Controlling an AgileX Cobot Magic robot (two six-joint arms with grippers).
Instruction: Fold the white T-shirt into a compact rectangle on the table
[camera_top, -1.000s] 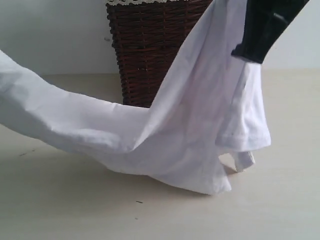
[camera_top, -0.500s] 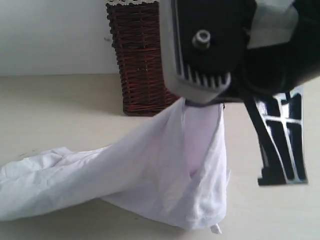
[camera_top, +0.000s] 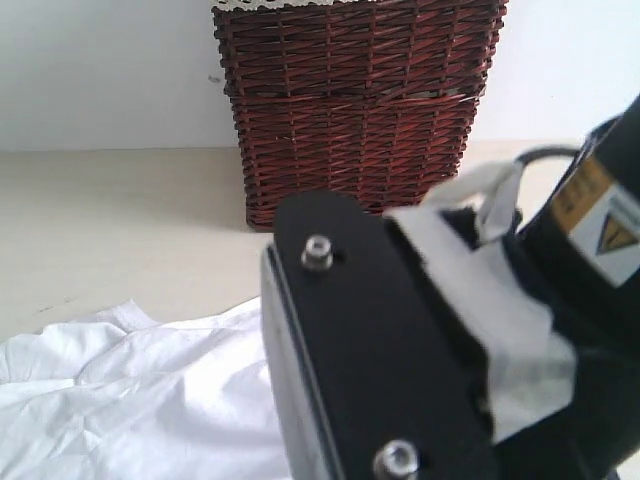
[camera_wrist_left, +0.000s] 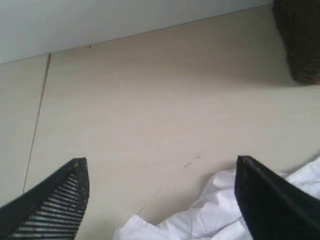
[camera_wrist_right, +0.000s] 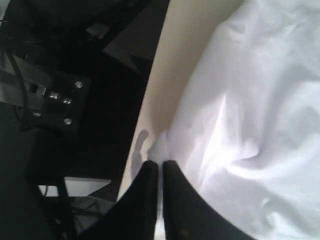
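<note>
Exterior view: lies rumpled but mostly flat at the near left of the table (camera_top: 120, 220), the white T-shirt (camera_top: 130, 395), with no tidy fold in it yet. Far behind at centre, a dark wicker basket (camera_top: 360, 110), apart from the cloth. Filling the near right, a black arm housing (camera_top: 380, 340) (too close to make out more), hiding whatever cloth runs beneath.

Left wrist view: spread wide over bare table with nothing between the fingers, the left gripper (camera_wrist_left: 161, 161). Just beside one finger, a crinkled edge of the shirt (camera_wrist_left: 215, 217). Well apart, a corner of the basket (camera_wrist_left: 300, 40).

Right wrist view: pressed almost together, the right gripper (camera_wrist_right: 159, 164), tips sitting at the border of the shirt (camera_wrist_right: 250, 125) near the table's edge (camera_wrist_right: 170, 75). Cannot tell whether a sliver of hem is caught between them.

Handling, as a judgement: light, limp, no stiffness at all, likely to sag, bunch and trail when lifted by one point (thin cotton, by the look of it). Best pinched at a hem or seam near two corners, one per gripper, kept taut and low so that the layers stay smooth.
</note>
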